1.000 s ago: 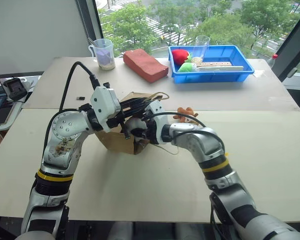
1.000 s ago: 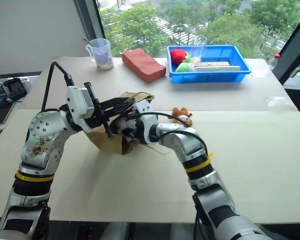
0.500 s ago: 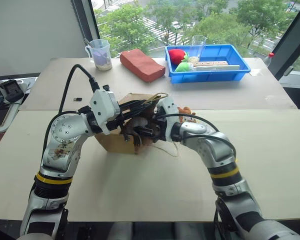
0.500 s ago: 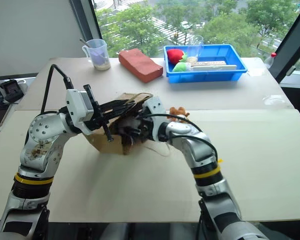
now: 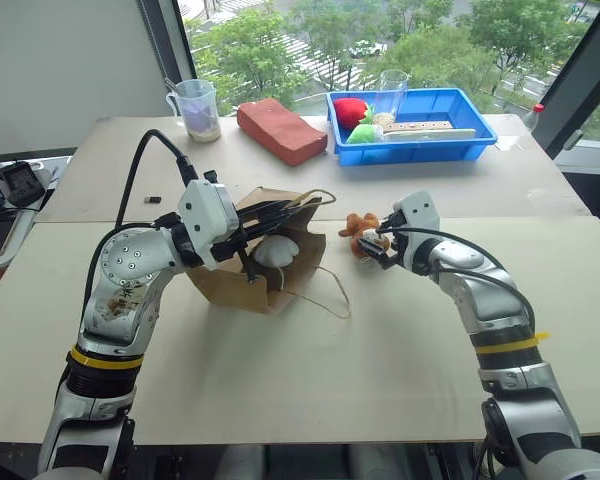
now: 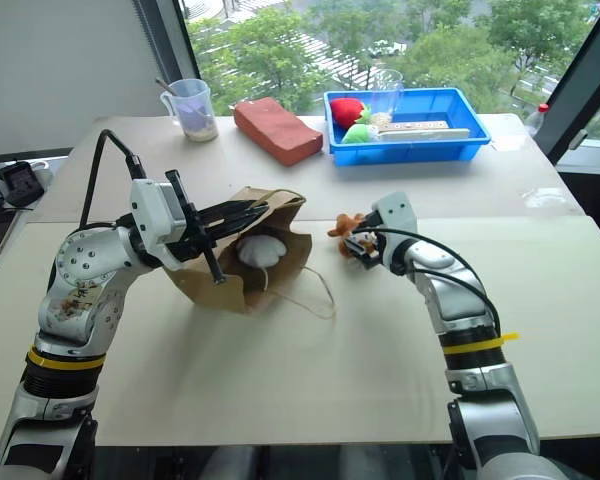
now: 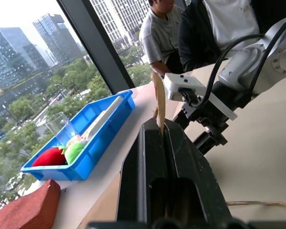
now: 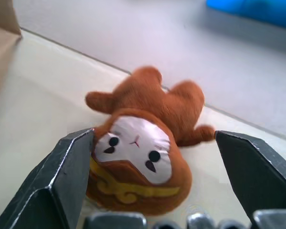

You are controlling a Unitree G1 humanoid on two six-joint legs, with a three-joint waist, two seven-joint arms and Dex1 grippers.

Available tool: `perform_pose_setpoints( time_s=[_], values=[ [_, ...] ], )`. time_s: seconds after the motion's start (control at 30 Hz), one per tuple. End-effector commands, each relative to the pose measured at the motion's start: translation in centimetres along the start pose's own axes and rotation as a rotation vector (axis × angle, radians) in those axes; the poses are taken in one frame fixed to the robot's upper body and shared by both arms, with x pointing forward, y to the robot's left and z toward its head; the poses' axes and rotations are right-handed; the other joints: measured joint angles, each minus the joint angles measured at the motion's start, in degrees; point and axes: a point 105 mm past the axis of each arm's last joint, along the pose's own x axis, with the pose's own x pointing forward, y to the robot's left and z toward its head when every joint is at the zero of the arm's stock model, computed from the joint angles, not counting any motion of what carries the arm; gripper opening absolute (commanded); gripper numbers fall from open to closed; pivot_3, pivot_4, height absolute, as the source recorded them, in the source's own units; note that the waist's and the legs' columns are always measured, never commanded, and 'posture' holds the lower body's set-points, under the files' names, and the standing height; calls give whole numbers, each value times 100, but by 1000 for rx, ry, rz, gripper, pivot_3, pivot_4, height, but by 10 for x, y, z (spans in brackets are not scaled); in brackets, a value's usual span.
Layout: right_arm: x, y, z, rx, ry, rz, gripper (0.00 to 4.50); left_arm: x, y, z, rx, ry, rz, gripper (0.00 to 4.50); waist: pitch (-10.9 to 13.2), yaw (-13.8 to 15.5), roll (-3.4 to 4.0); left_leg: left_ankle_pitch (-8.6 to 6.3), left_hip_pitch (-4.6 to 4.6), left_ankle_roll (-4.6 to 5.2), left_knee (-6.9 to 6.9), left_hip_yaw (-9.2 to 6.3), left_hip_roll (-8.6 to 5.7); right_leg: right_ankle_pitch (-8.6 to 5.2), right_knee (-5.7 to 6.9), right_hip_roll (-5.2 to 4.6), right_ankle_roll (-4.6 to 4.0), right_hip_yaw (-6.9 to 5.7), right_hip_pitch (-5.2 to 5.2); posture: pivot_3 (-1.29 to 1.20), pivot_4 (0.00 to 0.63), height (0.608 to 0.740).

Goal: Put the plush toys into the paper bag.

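The orange-brown plush toy lay on the table, well apart from the paper bag, which lay on its side with the fluffy white plush toy inside its mouth. The right gripper stood wide, one finger on each side of the orange-brown toy, one of them touching it. The left gripper was clamped on the bag's upper edge. Behind stood a blue tray, a reddish-brown packet and a measuring jug.

White plush inside tilted brown paper bag, orange-brown plush on table
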Motion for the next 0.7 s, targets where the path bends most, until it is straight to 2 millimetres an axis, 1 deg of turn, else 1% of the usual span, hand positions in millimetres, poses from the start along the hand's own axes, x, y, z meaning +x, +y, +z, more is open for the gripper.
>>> perform_pose_setpoints(
  time_s=[0.03,0.13,0.2,0.3,0.37,0.43,0.47,0.53,0.6,0.67,0.7],
  values=[
    [4,4,12,39,-43,28,4225,-2,8,15,59,-35,24,0,0,1,0,0,0,0,0,0,0,0,0,0,0,0,0,0,150,740],
    [4,3,14,36,-65,27,3235,-2,8,15,61,-35,29,0,0,37,0,0,0,0,0,-1,-1,0,0,0,0,0,1,0,150,740],
    [1,0,17,26,-87,22,2637,-3,7,15,59,-32,30,0,0,52,0,0,-1,0,0,-1,-1,0,-2,0,0,0,2,0,150,740],
    [-7,-1,22,15,-118,40,1542,-4,8,14,59,-27,33,0,0,54,0,0,-1,0,0,-1,-1,0,-3,0,0,0,3,0,150,740],
    [-17,3,30,39,-138,101,883,-5,9,14,58,-24,36,0,0,50,0,0,-1,0,0,-1,-1,0,-4,0,0,-1,3,0,150,740],
    [-34,15,38,73,-125,218,262,-5,10,13,58,-22,37,0,1,47,1,0,-1,0,-1,-2,0,0,-4,0,0,-1,3,0,150,740],
    [-40,20,39,80,-115,256,94,-5,10,13,59,-21,37,0,1,48,1,0,-2,0,-2,-1,-1,0,-4,0,0,-1,2,0,150,740],
    [-57,40,41,92,-77,394,76,-5,11,14,59,-22,38,0,0,49,1,-1,-2,1,-2,-3,0,0,-4,0,0,-2,3,0,150,740],
    [-69,56,44,114,-57,491,76,-4,12,15,60,-25,37,0,0,44,0,-1,-1,2,-2,-5,1,0,-5,0,0,-4,7,0,150,740],
    [-74,72,46,107,-40,568,76,-3,12,15,60,-27,35,0,1,34,0,-1,0,2,0,-5,0,0,-6,0,0,-3,8,0,150,740],
    [-74,81,45,101,-33,597,76,-3,11,15,60,-29,33,0,1,38,0,-1,0,2,1,-4,0,0,-6,0,0,-3,8,0,150,740]
  ],
)
